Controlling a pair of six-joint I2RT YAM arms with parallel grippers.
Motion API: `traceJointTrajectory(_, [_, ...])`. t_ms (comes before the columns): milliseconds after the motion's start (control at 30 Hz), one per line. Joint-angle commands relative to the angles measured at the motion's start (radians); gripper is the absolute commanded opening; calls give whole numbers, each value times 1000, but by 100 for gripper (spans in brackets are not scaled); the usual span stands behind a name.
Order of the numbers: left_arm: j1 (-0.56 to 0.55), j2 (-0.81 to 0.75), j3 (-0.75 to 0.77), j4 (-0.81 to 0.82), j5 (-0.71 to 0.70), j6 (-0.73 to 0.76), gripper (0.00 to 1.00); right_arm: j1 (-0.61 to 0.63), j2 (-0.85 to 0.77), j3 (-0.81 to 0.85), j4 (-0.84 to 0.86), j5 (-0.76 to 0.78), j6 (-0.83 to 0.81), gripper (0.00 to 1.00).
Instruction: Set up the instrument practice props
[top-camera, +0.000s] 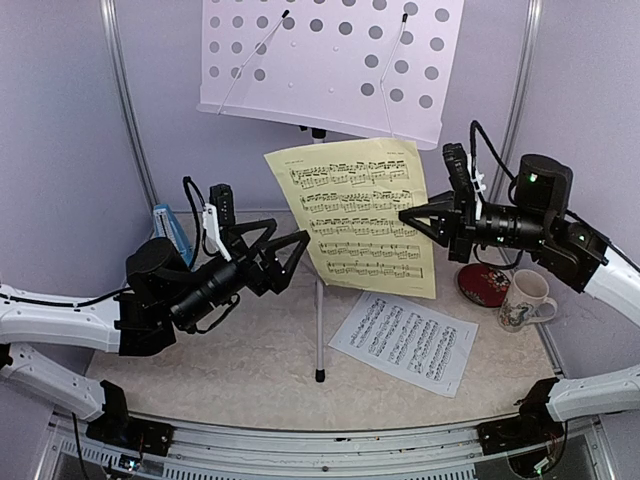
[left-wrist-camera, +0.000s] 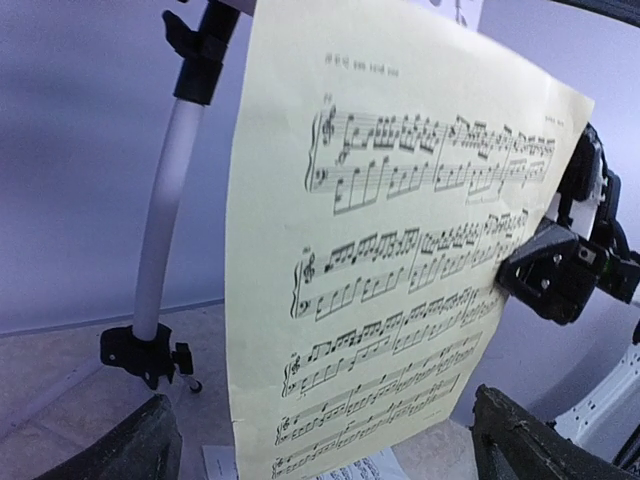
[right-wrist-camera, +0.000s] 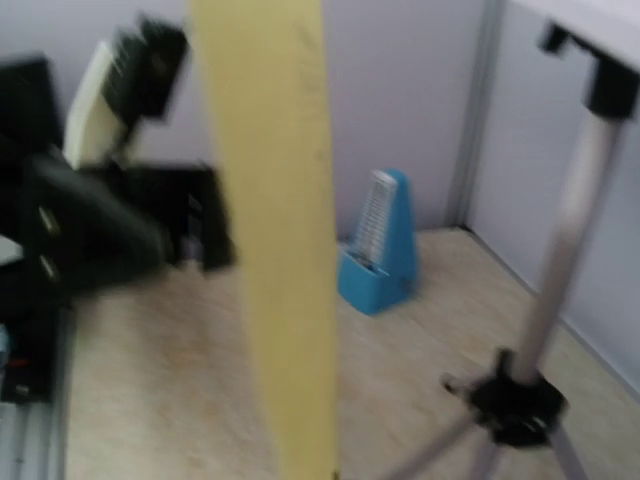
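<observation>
1. My right gripper (top-camera: 405, 213) is pressed together on the right-hand edge of the yellow sheet (top-camera: 355, 215). The black wedge-shaped fingers (left-wrist-camera: 548, 272) pinch the paper about halfway down.
2. The yellow sheet is thin matte paper printed with black staves. It hangs upright in the air, slightly curved, reaching toward 9 o'clock from my right gripper. It is below the stand's desk and in front of its pole.
3. My left gripper (top-camera: 296, 262) is spread wide at the sheet's 9 o'clock side, just beside its left edge. Its dark, rough-surfaced fingertips (left-wrist-camera: 135, 445) hold nothing. I cannot tell from the overhead view whether a tip touches the paper.
4. The music stand (top-camera: 300, 70) rises at 12 o'clock. It has a flat white desk punched with round holes, two thin wire page holders, a smooth silver tube and black plastic joints.
5. The white sheet (top-camera: 405, 340) lies flat on the mottled beige table (top-camera: 250, 370), at 5 o'clock from the yellow sheet and well apart from it.
6. The metronome (right-wrist-camera: 380, 245) is a small blue pyramid with a pale front face. It stands upright at 10 o'clock from my left gripper, near the back wall.
7. At 4 o'clock from my right gripper stands a white patterned mug (top-camera: 525, 300). A flat, dark red round disc (top-camera: 484, 286) lies just beside it.
</observation>
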Motion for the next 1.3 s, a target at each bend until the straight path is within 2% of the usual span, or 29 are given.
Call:
traceJointTrajectory(0, [7, 2, -32, 58, 192, 104, 98, -11, -12, 60, -10, -134, 50, 0])
traceJointTrajectory(167, [20, 0, -77, 126, 223, 124, 94, -13, -8, 91, -4, -157, 78, 0])
traceJointTrajectory(300, [133, 13, -167, 177, 230, 41, 89, -18, -10, 103, 13, -159, 100, 0])
traceJointTrajectory(433, [173, 37, -253, 206, 154, 67, 83, -27, -14, 112, 20, -164, 110, 0])
traceJointTrajectory(533, [190, 82, -264, 168, 125, 59, 77, -38, -12, 117, 26, -173, 120, 0])
traceJointTrajectory(767, [166, 302, -206, 124, 153, 38, 62, -64, 0, 123, 51, -206, 155, 0])
traceJointTrajectory(1000, [70, 467, -105, 97, 135, 99, 59, -86, 1, 112, 88, -242, 191, 0])
traceJointTrajectory(1267, [11, 532, -50, 121, 168, 114, 55, -105, -2, 103, 109, -261, 209, 0])
